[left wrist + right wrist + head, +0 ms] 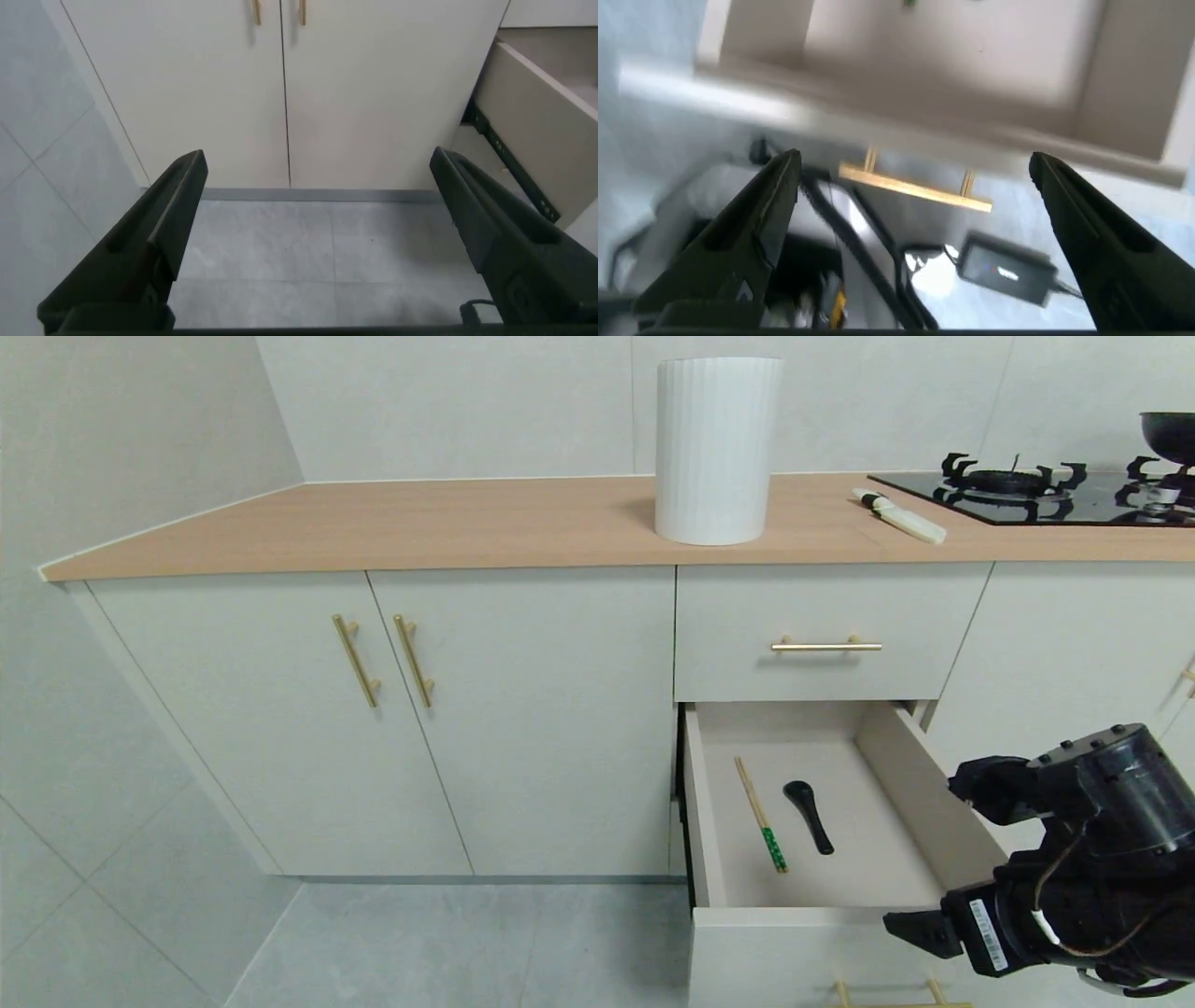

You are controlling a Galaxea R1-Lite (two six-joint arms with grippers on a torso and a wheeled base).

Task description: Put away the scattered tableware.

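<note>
wooden counter (420, 523), open drawer (924, 803) below it, right gripper (915, 163) spread wide and empty by the drawer front, left gripper (318, 161) wide and empty over the floor, chopsticks (761, 814) and black spoon (808, 816) side by side in the drawer

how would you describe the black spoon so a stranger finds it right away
Below the wooden counter, under the white ribbed cylinder, one drawer stands pulled open. Two things lie on its floor: the spoon is the short, all-black one with a rounded bowl, beside the long thin chopsticks with green tips.
</note>
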